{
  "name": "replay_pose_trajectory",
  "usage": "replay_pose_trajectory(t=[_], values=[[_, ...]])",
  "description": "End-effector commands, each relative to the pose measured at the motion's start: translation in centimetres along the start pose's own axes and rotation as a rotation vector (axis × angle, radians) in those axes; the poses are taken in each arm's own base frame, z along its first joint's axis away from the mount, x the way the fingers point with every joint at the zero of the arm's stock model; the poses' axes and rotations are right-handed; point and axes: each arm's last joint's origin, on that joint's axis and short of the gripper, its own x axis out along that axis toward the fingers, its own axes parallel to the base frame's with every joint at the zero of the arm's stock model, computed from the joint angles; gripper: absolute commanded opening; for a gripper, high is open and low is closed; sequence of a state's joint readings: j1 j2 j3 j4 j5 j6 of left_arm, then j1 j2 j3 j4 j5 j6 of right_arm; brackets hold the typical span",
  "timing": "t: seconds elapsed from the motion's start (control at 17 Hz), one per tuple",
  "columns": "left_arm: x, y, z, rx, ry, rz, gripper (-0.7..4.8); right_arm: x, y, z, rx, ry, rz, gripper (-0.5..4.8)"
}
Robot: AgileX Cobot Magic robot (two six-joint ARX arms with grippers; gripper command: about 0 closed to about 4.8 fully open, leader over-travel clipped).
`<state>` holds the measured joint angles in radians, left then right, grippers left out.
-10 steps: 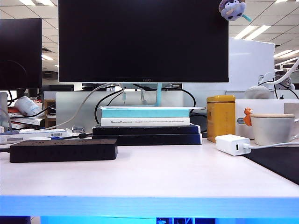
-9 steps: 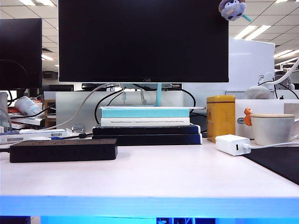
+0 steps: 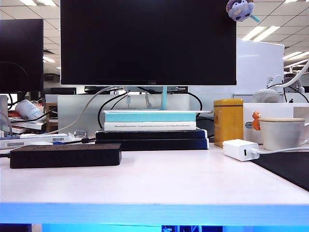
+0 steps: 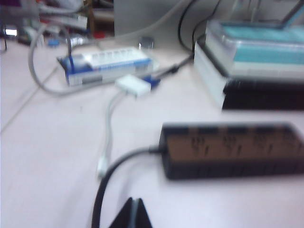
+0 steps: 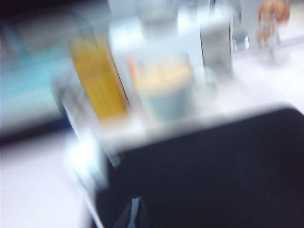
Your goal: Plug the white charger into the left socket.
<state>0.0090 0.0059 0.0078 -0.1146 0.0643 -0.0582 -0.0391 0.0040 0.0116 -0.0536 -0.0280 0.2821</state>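
Note:
The white charger [image 3: 240, 150] lies on the table at the right, its thin white cable [image 3: 282, 151] running off past the cup. At the left lies the long black power strip [image 3: 65, 155] with its black cord. The left wrist view shows the strip's top with a row of sockets, the left socket [image 4: 197, 146] nearest the cord end. My left gripper [image 4: 134, 209] hangs shut and empty short of the strip. The blurred right wrist view shows my right gripper [image 5: 135, 209] shut and empty over the black mat, with the charger [image 5: 83, 156] a white smear off to one side. Neither arm shows in the exterior view.
A monitor [image 3: 147, 43] stands on stacked books and black boxes [image 3: 152, 133] at the back middle. A yellow tin [image 3: 228, 122] and a beige cup [image 3: 282, 133] stand behind the charger, beside a black mat [image 3: 289, 166]. A blue-white box [image 4: 107, 66] and grey cables lie beyond the strip.

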Motion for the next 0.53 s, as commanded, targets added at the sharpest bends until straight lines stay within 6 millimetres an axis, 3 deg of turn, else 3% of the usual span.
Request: replay_pose_trajectory(t=[0.06, 0.29, 0.53], values=[[-0.9, -0.2, 3.7, -0.125, -0.232, 0.005, -0.06, -1.2, 1.2, 4.1, 0.120, -0.122, 0.049, -0.02], [-2.4, -0.4, 8.3, -0.111, -0.327, 0.029, -0.06, -3.1, 3.0, 9.8, 0.056, -0.157, 0.056, -0.02], [-1.9, -0.6, 12.7, -0.090, -0.309, 0.036, -0.06, -2.4, 4.6, 15.3, 0.006, -0.142, 0.090, -0.02]])
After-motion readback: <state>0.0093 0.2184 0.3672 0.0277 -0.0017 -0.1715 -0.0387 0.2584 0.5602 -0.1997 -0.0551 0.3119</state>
